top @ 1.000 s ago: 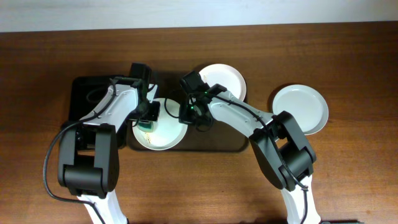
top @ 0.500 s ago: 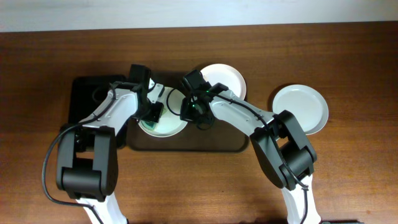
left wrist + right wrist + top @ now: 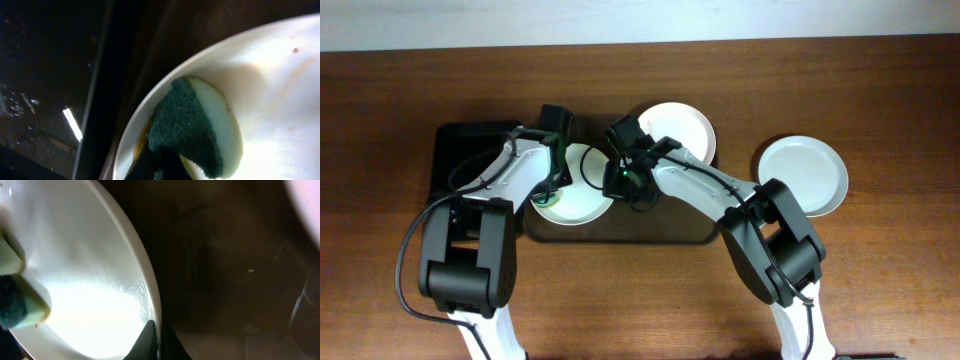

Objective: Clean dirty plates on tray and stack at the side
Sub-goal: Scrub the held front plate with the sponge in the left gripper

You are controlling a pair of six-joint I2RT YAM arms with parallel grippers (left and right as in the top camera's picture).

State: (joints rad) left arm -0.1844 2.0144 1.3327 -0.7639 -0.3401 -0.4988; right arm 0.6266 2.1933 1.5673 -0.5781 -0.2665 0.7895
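A white plate sits tilted over the left part of the dark brown tray. My right gripper is shut on its right rim; in the right wrist view the rim runs between the two dark fingertips. My left gripper is shut on a green and pale sponge and presses it on the plate's left inner side. A faint brown speck shows on the plate. A second plate lies on the tray's back right. A third plate lies on the table to the right.
A smaller black tray lies left of the brown tray, beside my left arm. The wooden table runs round both trays. The two arms come close together above the brown tray's left half.
The plate is still held at its right rim and has shifted a little toward the back. My left gripper with the sponge has moved left across the plate.
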